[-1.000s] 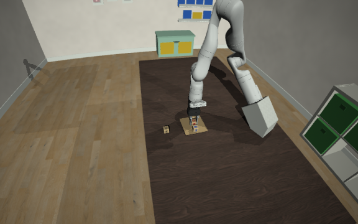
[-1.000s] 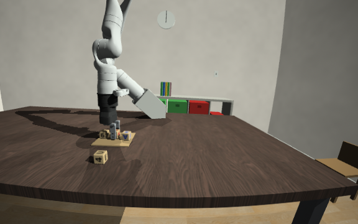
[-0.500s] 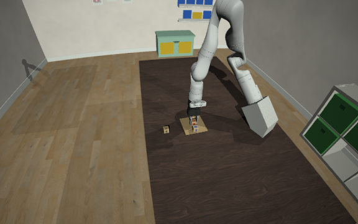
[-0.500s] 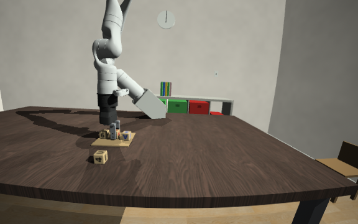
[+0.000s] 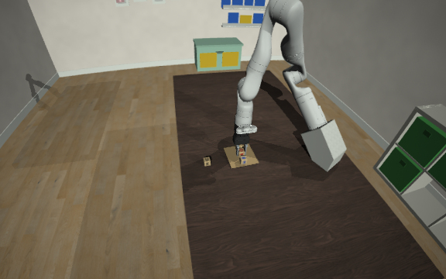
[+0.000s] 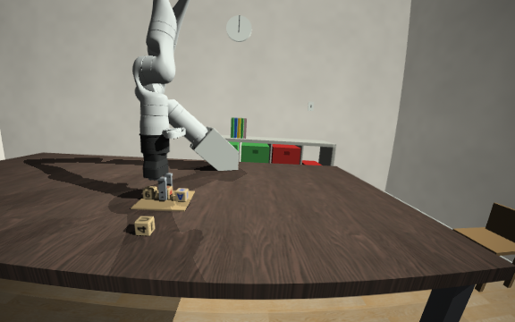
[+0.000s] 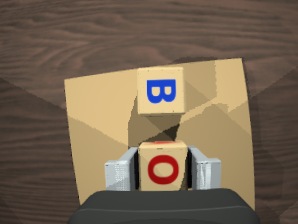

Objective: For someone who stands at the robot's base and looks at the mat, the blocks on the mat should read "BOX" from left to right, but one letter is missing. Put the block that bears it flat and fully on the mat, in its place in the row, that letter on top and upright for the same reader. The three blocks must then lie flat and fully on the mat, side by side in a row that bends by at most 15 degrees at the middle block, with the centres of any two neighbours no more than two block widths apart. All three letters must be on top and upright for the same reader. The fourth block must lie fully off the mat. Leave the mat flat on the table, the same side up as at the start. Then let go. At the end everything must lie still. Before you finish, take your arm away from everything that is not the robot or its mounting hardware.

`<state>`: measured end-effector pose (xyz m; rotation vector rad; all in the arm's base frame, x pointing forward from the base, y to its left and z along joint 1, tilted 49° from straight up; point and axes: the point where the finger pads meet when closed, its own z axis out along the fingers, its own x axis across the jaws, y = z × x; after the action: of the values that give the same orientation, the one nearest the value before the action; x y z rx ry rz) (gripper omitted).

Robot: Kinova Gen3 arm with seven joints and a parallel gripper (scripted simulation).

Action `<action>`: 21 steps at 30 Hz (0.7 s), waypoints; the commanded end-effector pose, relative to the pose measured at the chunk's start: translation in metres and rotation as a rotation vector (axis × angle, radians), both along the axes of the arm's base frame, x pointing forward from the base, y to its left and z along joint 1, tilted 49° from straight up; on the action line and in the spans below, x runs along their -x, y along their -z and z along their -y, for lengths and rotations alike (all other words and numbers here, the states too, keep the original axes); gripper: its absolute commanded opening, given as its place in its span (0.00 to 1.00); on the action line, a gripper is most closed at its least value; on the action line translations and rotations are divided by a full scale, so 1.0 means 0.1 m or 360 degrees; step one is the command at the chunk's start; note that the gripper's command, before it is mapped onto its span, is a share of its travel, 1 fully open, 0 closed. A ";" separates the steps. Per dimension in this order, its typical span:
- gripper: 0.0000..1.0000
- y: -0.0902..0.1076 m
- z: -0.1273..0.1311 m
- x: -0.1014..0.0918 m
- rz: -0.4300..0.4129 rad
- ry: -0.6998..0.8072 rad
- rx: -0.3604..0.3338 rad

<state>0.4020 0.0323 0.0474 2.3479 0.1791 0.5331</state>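
A tan mat lies on the dark table. In the wrist view a block with a blue B on top lies on the mat. Just in front of it, my gripper is shut on a block with a red O on top. This block sits low, at the mat's level, in line with the B block. From the side, the gripper stands between two blocks on the mat. One shows a 6 on its side and the other an A. A third letter on top is hidden from me.
A fourth block showing a 4 on its side lies off the mat on the table. The robot's grey base stands on the table behind the mat.
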 end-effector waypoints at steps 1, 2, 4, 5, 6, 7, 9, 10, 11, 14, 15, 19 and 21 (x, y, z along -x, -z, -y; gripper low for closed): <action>0.57 0.00 0.00 0.00 0.0001 -0.0001 -0.0001; 0.57 0.00 0.00 0.00 0.0001 -0.0001 -0.0001; 0.57 0.01 0.00 -0.01 0.0001 -0.0001 -0.0001; 0.57 0.01 0.00 -0.01 0.0001 -0.0001 -0.0001; 0.57 0.01 0.01 -0.01 0.0001 -0.0001 -0.0001; 0.57 0.01 0.01 -0.01 0.0001 -0.0001 -0.0001; 0.57 0.02 0.01 -0.01 0.0001 -0.0001 -0.0001; 0.57 0.02 0.01 -0.01 0.0001 -0.0001 -0.0001; 0.57 0.02 0.02 -0.02 0.0001 -0.0001 -0.0001; 0.57 0.02 0.02 -0.02 0.0001 -0.0001 -0.0001; 0.57 0.02 0.02 -0.02 0.0001 -0.0001 -0.0001; 0.57 0.03 0.02 -0.02 0.0001 -0.0001 -0.0001; 0.57 0.03 0.02 -0.02 0.0001 -0.0001 -0.0001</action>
<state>0.4038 0.0298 0.0445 2.3480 0.1797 0.5332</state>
